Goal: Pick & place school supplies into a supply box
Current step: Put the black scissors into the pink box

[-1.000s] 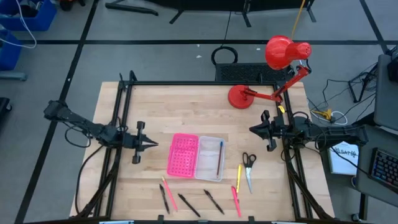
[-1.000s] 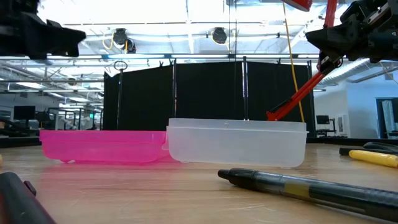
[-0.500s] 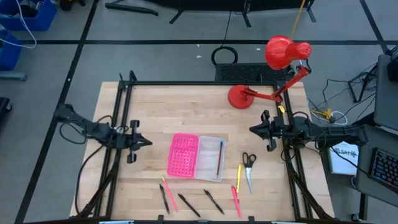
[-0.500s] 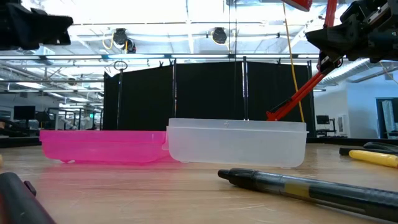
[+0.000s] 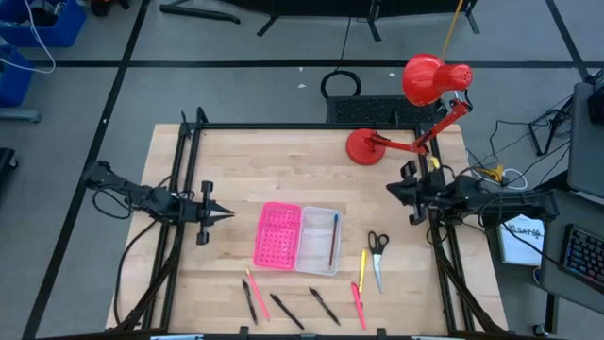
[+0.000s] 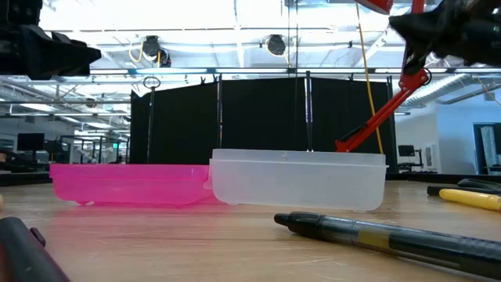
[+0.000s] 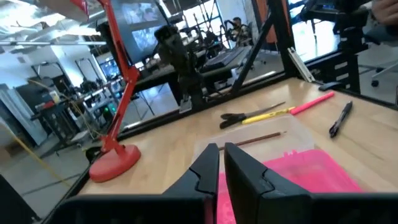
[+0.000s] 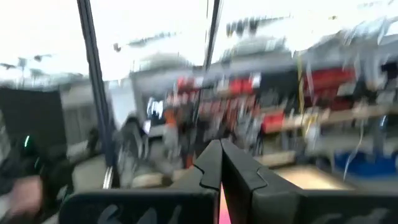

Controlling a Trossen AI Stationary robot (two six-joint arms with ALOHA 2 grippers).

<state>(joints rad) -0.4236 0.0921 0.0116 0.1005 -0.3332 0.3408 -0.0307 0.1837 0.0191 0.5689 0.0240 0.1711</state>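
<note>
left gripper fingers nearly together, pink lid, scissors, red lamp base

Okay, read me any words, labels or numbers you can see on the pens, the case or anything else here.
None can be read.
black pen: no legible print on its barrel.
supply box: plain, no label visible.
red desk lamp: no marking visible.
Screens in the room behind, in the left wrist view: too blurred to read.

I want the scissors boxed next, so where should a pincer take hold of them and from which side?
Grip the scissors where the silver blades meet the black handles, coming straight down from above. They lie flat on the table, handles toward the far edge and blades toward the near edge, so set the fingers across that narrow neck. The yellow pencil beside them leaves little room.
</note>
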